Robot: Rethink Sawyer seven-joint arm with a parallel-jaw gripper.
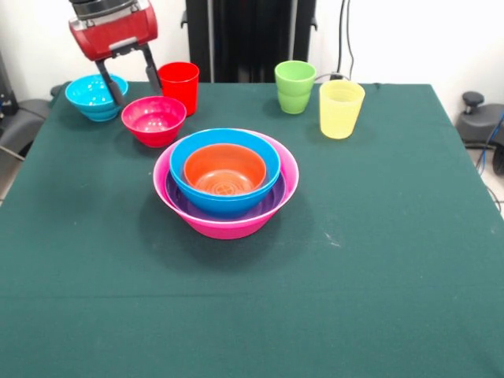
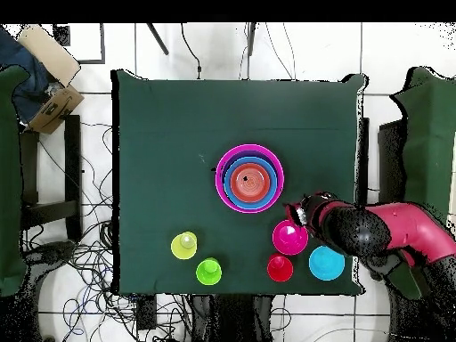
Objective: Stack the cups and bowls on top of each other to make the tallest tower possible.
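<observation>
Dark green cloth-covered table (image 1: 378,260), white wall behind, tiled floor with loose cables seen from overhead. Red and black arm (image 2: 392,227) entering over the table edge beside the small bowls. Gripper (image 1: 131,76): two dark fingers (image 1: 111,85) spread apart, open, nothing between them; poised above the magenta-red bowl's edge on the tower side, in the front view one finger in front of the cyan bowl's rim, the other near the red cup (image 1: 179,85); contact with either cannot be told. Tower (image 1: 226,183): near table centre, apart from the gripper, toward the camera in the front view. Pink bowl (image 1: 228,224) outermost, holding purple bowl (image 1: 264,206), of which only a band of rim shows; blue bowl (image 1: 224,201) nested inside that; orange bowl (image 1: 225,169) innermost, empty. Second blue bowl not distinguishable. Magenta-red bowl: upright, empty, just beside the red cup. Cyan bowl: upright, empty, near the table corner. Red cup: upright, empty so far as visible. Green cup (image 1: 295,87): upright, well apart from the red cup, close beside yellow cup (image 1: 340,109). Yellow cup: upright, translucent, empty. Cardboard box (image 2: 52,105) off the table at one overhead corner.
</observation>
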